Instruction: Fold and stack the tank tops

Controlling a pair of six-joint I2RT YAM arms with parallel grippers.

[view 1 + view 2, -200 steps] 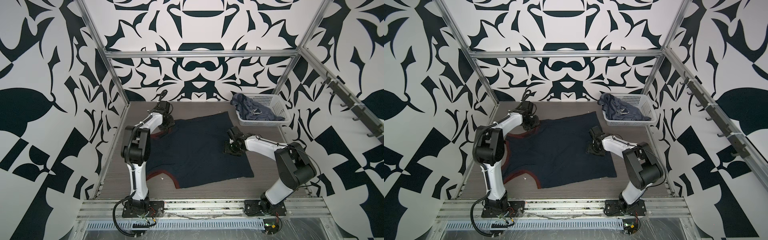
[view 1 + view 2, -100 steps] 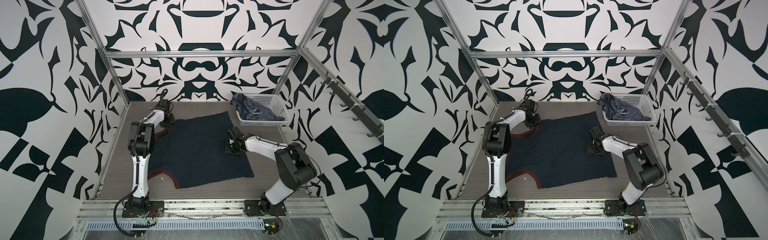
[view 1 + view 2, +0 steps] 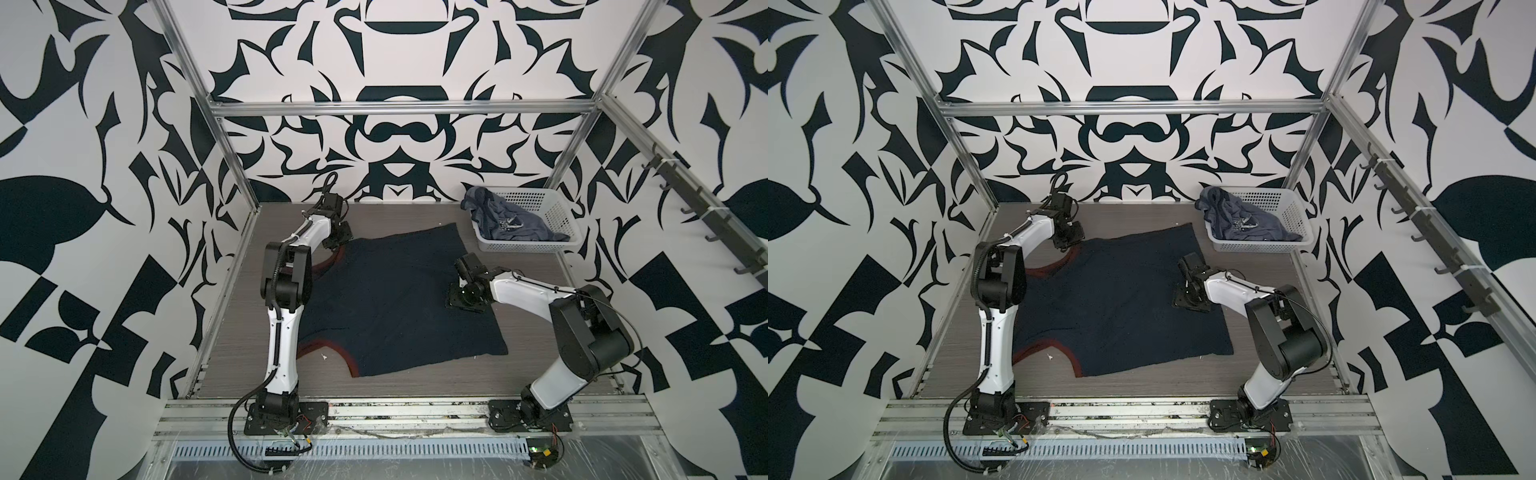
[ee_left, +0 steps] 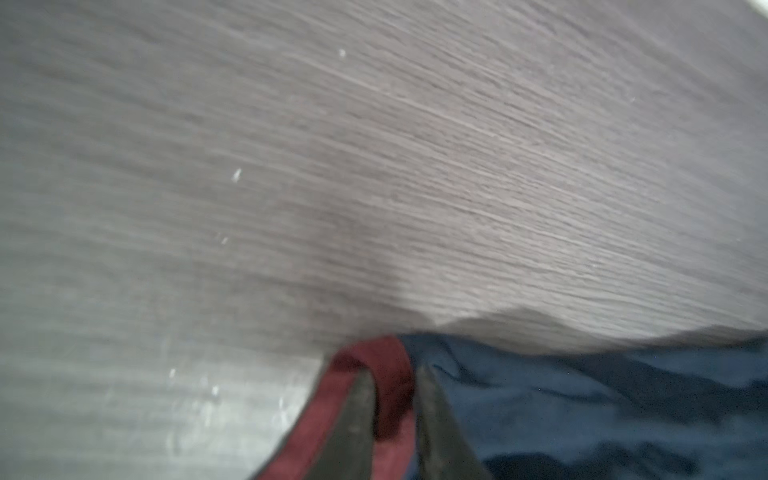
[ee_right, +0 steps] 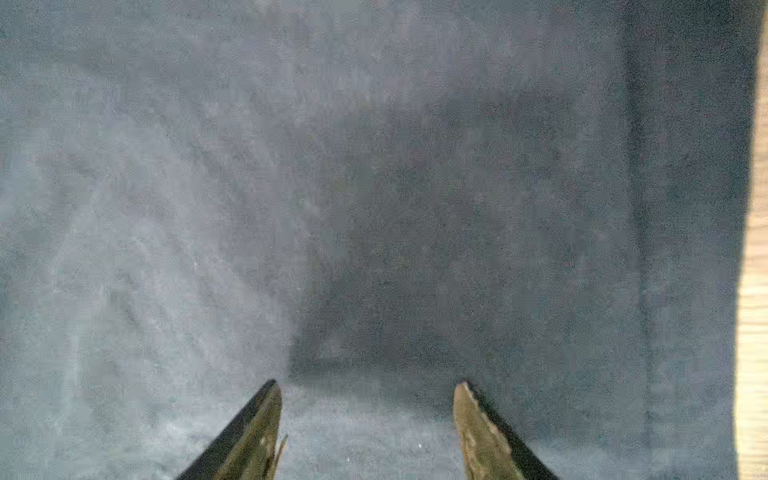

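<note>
Progress: nothing folded yet; the navy tank top (image 3: 395,299) lies spread flat on the table (image 3: 415,384).
Remaining: both folds and the stack; the slate-blue tank top (image 3: 511,226) sits crumpled in the basket (image 3: 555,208).
Left side: the left gripper (image 4: 392,374) pinches the navy tank top's red-trimmed underarm corner at the far edge.
Right side: the right gripper (image 5: 368,386) is spread, empty, over the navy cloth near its bottom hem.
Obstacles: the basket stands near the far right corner, probably clear of the fold.

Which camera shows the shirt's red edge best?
The left wrist view: the red edge sits close up in the left gripper. Both top views show it small and thin; the right wrist view shows only plain dark shirt.
</note>
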